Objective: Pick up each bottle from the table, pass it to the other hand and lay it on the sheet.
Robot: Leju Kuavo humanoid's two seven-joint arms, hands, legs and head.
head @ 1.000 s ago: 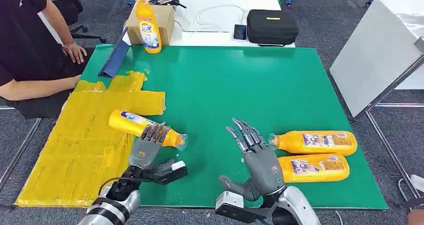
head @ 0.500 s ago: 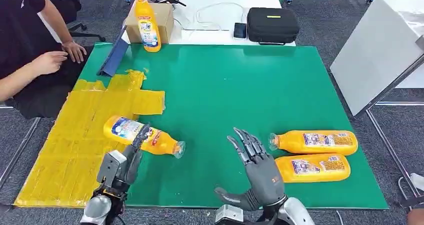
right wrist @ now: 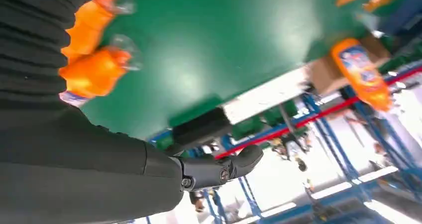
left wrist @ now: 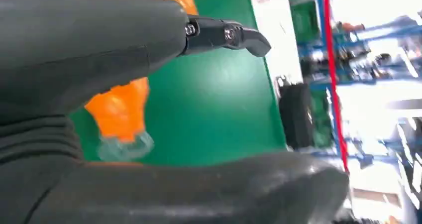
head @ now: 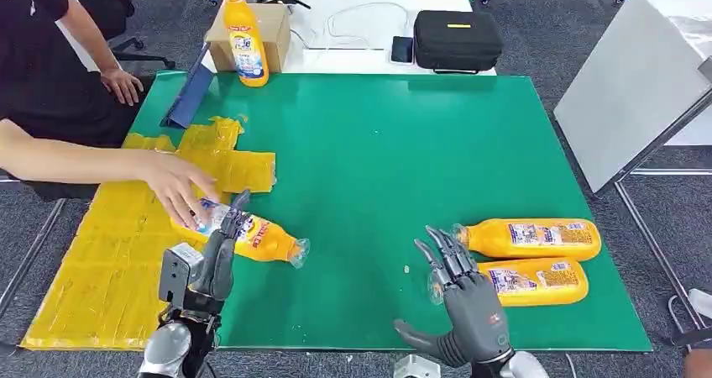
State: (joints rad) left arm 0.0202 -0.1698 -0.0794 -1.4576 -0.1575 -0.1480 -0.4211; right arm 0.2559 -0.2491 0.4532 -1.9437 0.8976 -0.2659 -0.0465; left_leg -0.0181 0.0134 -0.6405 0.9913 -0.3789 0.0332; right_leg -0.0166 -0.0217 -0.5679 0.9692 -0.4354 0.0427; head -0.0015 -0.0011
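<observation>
Left hand point(head: 210, 260) stands edge-on at the near left of the green mat point(head: 395, 143), fingers straight and apart, gripping nothing. Whether their tips touch the lying bottle point(head: 252, 237) I cannot tell. That bottle lies half on the yellow sheet point(head: 126, 244), its clear cap end pointing right onto the mat. A person's hand point(head: 180, 189) comes in from the left and rests on the bottle's far-left end. Over on the right, the right hand point(head: 466, 298) hovers palm down, fingers spread wide and empty, fingertips just beside the necks of two more bottles point(head: 529, 260) lying side by side. Far left, an upright bottle point(head: 239, 38) stands in front of a cardboard box point(head: 269, 29).
</observation>
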